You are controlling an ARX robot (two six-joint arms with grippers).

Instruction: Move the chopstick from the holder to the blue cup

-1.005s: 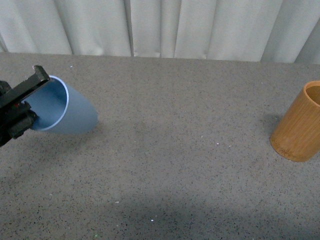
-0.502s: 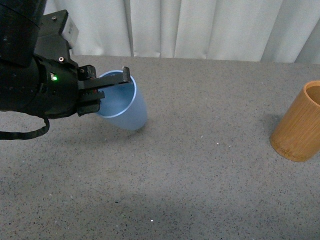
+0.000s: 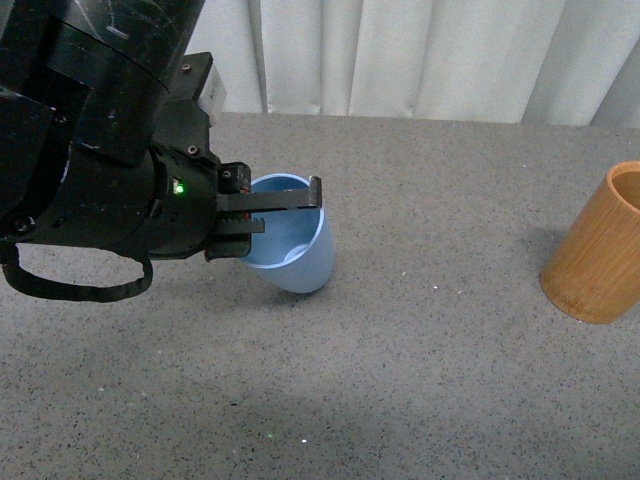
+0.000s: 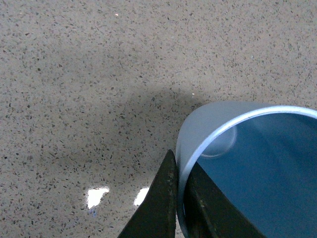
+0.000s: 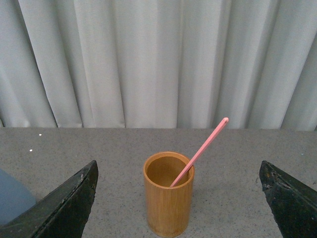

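My left gripper (image 3: 288, 208) is shut on the rim of the blue cup (image 3: 300, 262), which stands tilted on the grey table left of centre. In the left wrist view the two fingers pinch the cup's pale rim (image 4: 184, 173), one inside and one outside. The orange-brown holder (image 3: 600, 245) stands at the right edge of the front view. In the right wrist view the holder (image 5: 168, 198) stands ahead of my open right gripper (image 5: 178, 198), with one pink chopstick (image 5: 200, 150) leaning out of it. The right gripper is out of the front view.
A white pleated curtain (image 3: 420, 55) hangs behind the table's far edge. The grey speckled tabletop (image 3: 440, 380) spreads between cup and holder. A bit of the blue cup (image 5: 12, 201) shows at the edge of the right wrist view.
My left arm has carried the blue cup rightward toward the table's middle and turned it from lying nearly on its side to partly upright, still tilted. The holder has not moved.
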